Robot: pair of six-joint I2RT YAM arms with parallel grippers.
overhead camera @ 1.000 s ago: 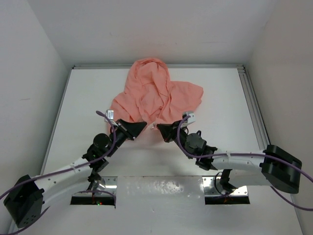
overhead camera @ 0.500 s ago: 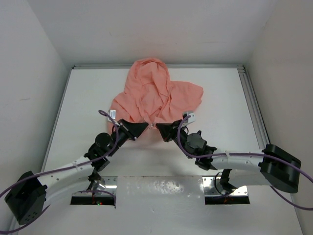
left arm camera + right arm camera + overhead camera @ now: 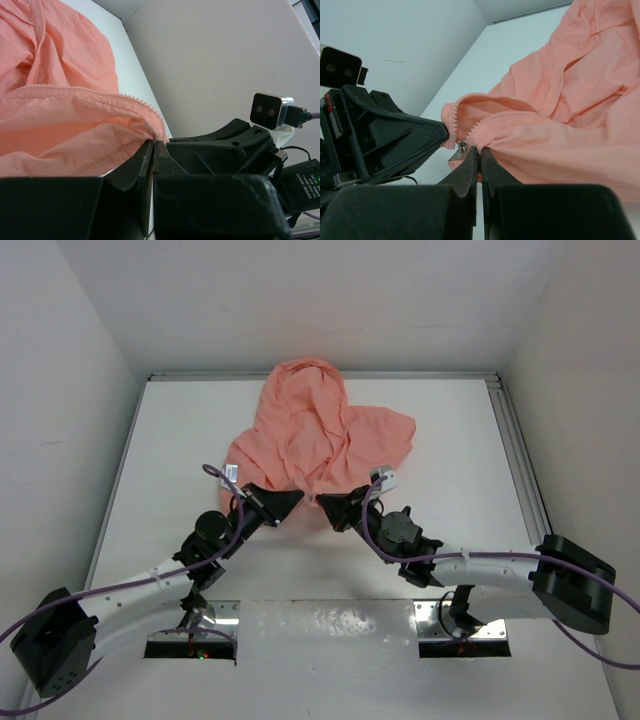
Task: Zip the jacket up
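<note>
The salmon-pink hooded jacket [image 3: 320, 435] lies crumpled at the middle back of the table, hood away from me, front unzipped. My left gripper [image 3: 296, 498] is shut on the jacket's bottom edge beside a row of zipper teeth [image 3: 135, 100]. My right gripper [image 3: 322, 501] faces it a short way apart and is shut on the other bottom edge [image 3: 530, 135], with the metal zipper slider [image 3: 462, 147] hanging just left of its fingertips. In the right wrist view the left gripper [image 3: 442, 135] pinches the opposite corner. The two hem corners sit close together.
White walls close in the table on the left, back and right. A metal rail [image 3: 515, 455] runs along the table's right edge. The right arm's wrist camera [image 3: 271, 111] shows close by in the left wrist view.
Both grippers have crept a little toward each other with the hem corners held; the gap between them is slightly smaller. The jacket's bulk has not moved.
</note>
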